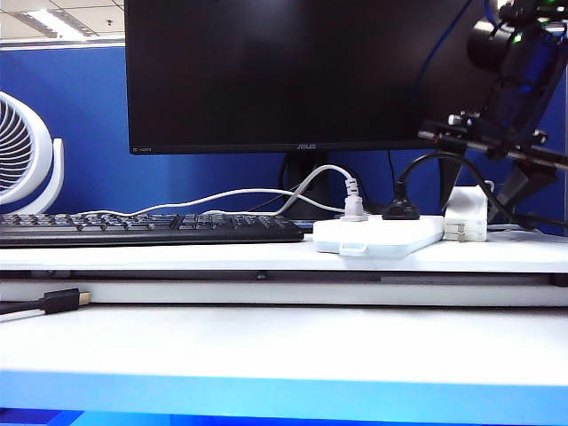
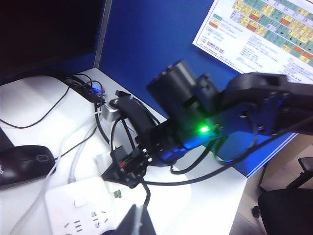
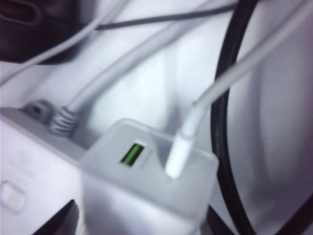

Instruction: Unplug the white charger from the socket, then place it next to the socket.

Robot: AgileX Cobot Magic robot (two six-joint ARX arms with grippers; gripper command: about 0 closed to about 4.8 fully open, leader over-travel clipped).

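Right gripper point(image 1: 475, 142) is held above the white charger point(image 1: 467, 214), jaws open; charger is set beside the socket point(image 1: 377, 235). Left gripper point(image 2: 134, 220) is parked aside, jaws unseen.

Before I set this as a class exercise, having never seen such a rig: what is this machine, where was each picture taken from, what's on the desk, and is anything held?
It is a robot with two arms, each ending in a two-finger hand. One picture comes from a fixed camera facing the desk; the other two come from cameras on the wrists.

On the desk are a keyboard, a monitor and the socket, a flat white power strip. The white charger stands beside its right end, not plugged in.

The right hand hangs just above the charger; its own camera shows the charger close up. It is open, but I cannot tell whether it grips. Of the left hand only a dark part shows, in its own camera's picture, holding nothing visible.
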